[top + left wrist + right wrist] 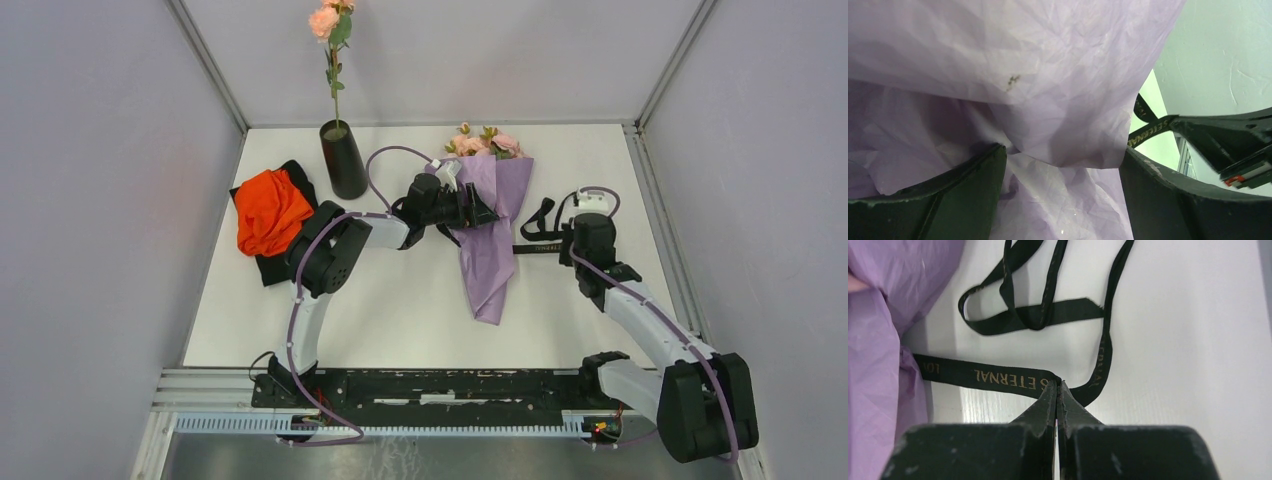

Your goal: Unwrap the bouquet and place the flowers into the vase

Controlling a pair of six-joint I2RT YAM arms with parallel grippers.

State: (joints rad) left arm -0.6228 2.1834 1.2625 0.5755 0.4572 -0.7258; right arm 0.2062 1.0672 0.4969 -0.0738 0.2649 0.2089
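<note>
The bouquet (490,235) lies on the white table in lilac wrapping paper (1023,75), and its pink flowers (485,144) stick out at the far end. My left gripper (488,212) (1063,150) is open, its fingers standing wide on either side of the wrap's upper part. A black ribbon (540,212) (998,375) trails loose to the right of the wrap. My right gripper (568,247) (1058,382) is shut on that ribbon, low over the table. The black vase (343,160) stands upright at the back left with one pink rose (325,22) in it.
An orange-red cloth (270,208) lies on a flat black cloth (272,266) at the left, beside my left arm's elbow. Grey walls close in the table on three sides. A metal rail (420,385) runs along the near edge.
</note>
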